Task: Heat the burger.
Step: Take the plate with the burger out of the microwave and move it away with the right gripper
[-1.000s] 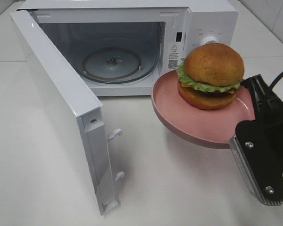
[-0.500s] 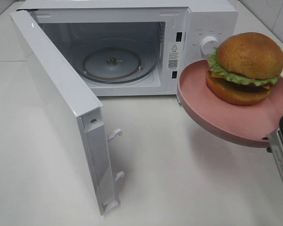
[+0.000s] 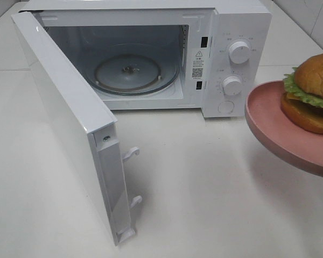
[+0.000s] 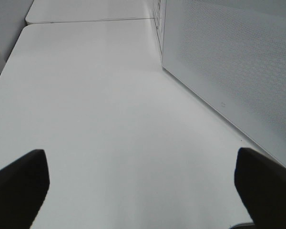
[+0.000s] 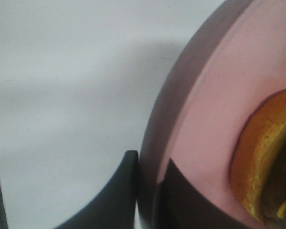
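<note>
Burger point(image 3: 311, 91) sits on pink plate point(image 3: 280, 134), up off the table, right of the open microwave point(image 3: 151, 54). R gripper point(image 5: 148, 186) pinching plate rim, L gripper point(image 4: 143, 183) fingers spread wide, holding nothing.

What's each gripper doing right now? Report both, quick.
Left gripper: open, empty, over the white table.
Right gripper: shut on the rim of the round pink plate carrying the golden-brown bun burger.

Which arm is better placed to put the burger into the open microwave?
Right: its gripper already clamps the round pink plate carrying the golden-bun burger. The left gripper is open, empty, beside the white microwave door.
</note>
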Available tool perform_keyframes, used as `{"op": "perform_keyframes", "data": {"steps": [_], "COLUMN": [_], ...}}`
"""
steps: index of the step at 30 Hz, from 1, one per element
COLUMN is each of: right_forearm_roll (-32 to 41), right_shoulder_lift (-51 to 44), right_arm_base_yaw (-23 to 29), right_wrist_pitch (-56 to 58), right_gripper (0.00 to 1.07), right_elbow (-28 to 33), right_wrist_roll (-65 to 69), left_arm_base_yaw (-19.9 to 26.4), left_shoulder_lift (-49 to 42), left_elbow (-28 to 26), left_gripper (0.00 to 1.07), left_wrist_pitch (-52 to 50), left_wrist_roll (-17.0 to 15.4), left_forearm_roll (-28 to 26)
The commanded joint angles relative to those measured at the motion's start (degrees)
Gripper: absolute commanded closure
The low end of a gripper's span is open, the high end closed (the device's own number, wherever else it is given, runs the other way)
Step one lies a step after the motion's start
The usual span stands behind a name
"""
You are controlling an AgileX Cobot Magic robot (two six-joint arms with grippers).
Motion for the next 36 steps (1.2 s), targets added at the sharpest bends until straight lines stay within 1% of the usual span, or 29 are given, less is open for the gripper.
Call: {"op": "perform_keyframes", "data": {"steps": [1, 11, 12, 13, 15, 16, 17, 21, 23, 26, 28, 31, 33, 36], "right_forearm_roll": [-5.0, -5.6, -6.3, -6.3, -8.5, -8.5, -9.9, -11.3, -11.8, -11.8, -12.1, -12.2, -13.2, -13.3], "right_shoulder_lift": [-0.9, -0.9, -0.9, -0.9, -0.8, -0.8, -0.6, 0.5, 2.7, 3.3, 7.1, 8.0, 12.3, 13.4], "right_arm_base_yaw": [-0.2, -0.2, -0.2, -0.2, -0.2, -0.2, -0.2, -0.2, -0.2, -0.2, -0.2, -0.2, -0.2, -0.2], "right_wrist_pitch": [-0.3, 4.7, 5.9, 5.9, 7.4, 7.4, 8.8, 10.8, 12.6, 12.7, 12.7, 12.6, 12.6, 12.6], "right_gripper": [1.07, 1.07, 1.07, 1.07, 1.07, 1.07, 1.07, 1.07, 1.07, 1.07, 1.07, 1.07, 1.07, 1.07], "right_elbow": [-0.2, -0.2, -0.2, -0.2, -0.2, -0.2, -0.2, -0.2, -0.2, -0.2, -0.2, -0.2, -0.2, -0.2], "right_wrist_roll": [4.8, 15.0, 17.8, 17.8, 23.8, 23.8, 27.9, 32.4, 37.4, 38.4, 43.9, 45.1, 52.3, 53.5], "left_arm_base_yaw": [0.1, 0.1, 0.1, 0.1, 0.1, 0.1, 0.1, 0.1, 0.1, 0.1, 0.1, 0.1, 0.1, 0.1], "left_shoulder_lift": [-0.2, -0.2, -0.2, -0.2, -0.2, -0.2, -0.2, -0.2, -0.2, -0.2, -0.2, -0.2, -0.2, -0.2], "left_elbow": [0.0, 0.0, 0.0, 0.0, 0.0, 0.0, 0.0, 0.0, 0.0, 0.0, 0.0, 0.0, 0.0, 0.0], "left_gripper": [0.09, 0.09, 0.09, 0.09, 0.09, 0.09, 0.09, 0.09, 0.09, 0.09, 0.09, 0.09, 0.09, 0.09], "left_wrist_pitch": [-0.8, -0.8, -0.8, -0.8, -0.8, -0.8, -0.8, -0.8, -0.8, -0.8, -0.8, -0.8, -0.8, -0.8], "left_wrist_roll": [0.1, 0.1, 0.1, 0.1, 0.1, 0.1, 0.1, 0.1, 0.1, 0.1, 0.1, 0.1, 0.1, 0.1], "left_forearm_roll": [-0.2, -0.2, -0.2, -0.2, -0.2, -0.2, -0.2, -0.2, -0.2, -0.2, -0.2, -0.2, -0.2, -0.2]}}
